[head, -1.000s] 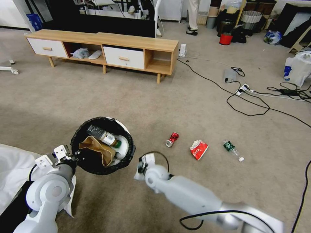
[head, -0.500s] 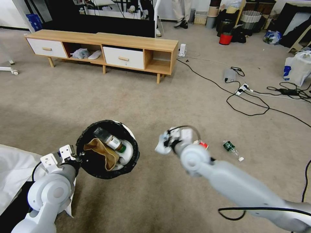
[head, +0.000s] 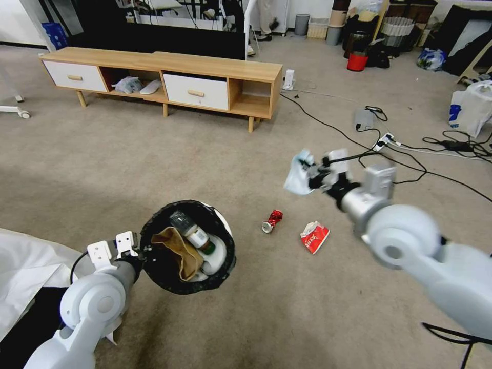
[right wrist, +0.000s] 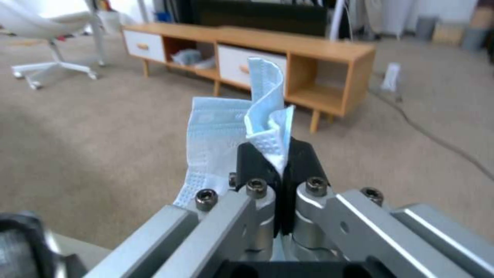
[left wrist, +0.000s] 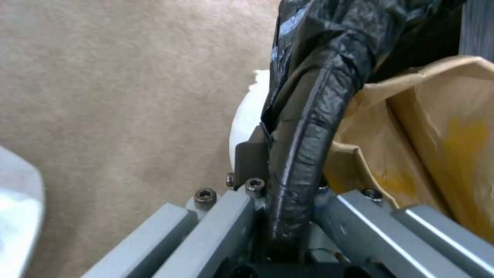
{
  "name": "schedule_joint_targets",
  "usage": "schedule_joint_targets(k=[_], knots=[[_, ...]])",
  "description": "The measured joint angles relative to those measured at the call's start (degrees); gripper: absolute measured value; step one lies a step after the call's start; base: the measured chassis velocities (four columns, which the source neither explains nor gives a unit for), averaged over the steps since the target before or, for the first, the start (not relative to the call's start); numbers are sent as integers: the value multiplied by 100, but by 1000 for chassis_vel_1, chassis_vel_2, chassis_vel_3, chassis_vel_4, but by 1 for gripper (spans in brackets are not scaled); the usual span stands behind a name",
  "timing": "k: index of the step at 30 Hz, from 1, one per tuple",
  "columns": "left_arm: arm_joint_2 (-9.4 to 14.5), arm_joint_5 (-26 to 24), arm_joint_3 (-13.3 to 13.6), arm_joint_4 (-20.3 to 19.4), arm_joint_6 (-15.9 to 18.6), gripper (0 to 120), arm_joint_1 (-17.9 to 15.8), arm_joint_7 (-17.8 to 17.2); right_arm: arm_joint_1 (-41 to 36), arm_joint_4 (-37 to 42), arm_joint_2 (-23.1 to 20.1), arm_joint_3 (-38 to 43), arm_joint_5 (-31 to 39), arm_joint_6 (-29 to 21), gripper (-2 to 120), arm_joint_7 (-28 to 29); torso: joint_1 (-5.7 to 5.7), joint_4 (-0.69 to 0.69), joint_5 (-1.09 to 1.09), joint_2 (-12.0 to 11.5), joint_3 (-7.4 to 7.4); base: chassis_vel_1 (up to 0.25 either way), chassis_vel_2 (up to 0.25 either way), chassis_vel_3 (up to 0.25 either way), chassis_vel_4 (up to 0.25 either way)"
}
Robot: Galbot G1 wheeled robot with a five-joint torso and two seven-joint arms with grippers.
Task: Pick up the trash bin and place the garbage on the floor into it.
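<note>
Holding the trash bin [head: 187, 247] by its rim, the left gripper [left wrist: 280, 193] has its jaws closed on the black bag [left wrist: 319, 88] and the plastic edge under it. The bin hangs above the carpet [head: 205, 154] in the lower left part of the head view, with a brown paper bag [head: 179, 253] and a bottle [head: 193, 234] inside.

The right gripper [right wrist: 278, 164] is up in the air, well apart from the bin, and its jaws pinch a bunched fold of a light blue face mask [right wrist: 242, 119]; the rest sticks out around them. This hold may slip during a swing, or the mask may land beside the opening. The slippery liner could also let the loaded bin tilt.

A crushed red can [head: 272, 221] and a red-white wrapper [head: 314, 237] lie on the floor between the two arms.
</note>
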Motion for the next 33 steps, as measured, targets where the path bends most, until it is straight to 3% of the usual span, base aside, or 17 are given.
schedule_joint_targets(k=[7, 11, 14, 16, 29, 33], knots=[[-129, -428, 587, -35, 27, 0, -403, -318, -540, 367, -453, 689, -179, 415, 0, -863, 0, 0, -2, 0, 0, 0, 0, 0, 0], [-182, -608, 791, -33, 27, 0, -579, -464, -539, 453, -496, 718, -230, 550, 0, -1058, 0, 2, 0, 0, 1, 0, 0, 0, 0], [-268, -802, 1178, 71, 27, 0, -958, -619, -539, 605, -586, 724, -337, 744, 0, -1327, 0, -2, 1, 0, 0, 0, 0, 0, 0], [-298, -858, 1299, 109, 27, 0, -1063, -655, -539, 647, -620, 724, -363, 789, 0, -1400, 0, -1, 1, 0, 1, 0, 0, 0, 0], [-449, -1288, 1824, 289, 25, 0, -1560, -951, -570, 778, -731, 499, -615, 1099, 0, -2007, 0, 0, -1, 0, 1, 0, 0, 0, 0], [-609, -1670, 1945, 296, 22, 0, -1794, -1234, -626, 786, -634, 186, -734, 1118, 0, -2048, 0, 0, -1, 0, 1, 0, 0, 0, 0]])
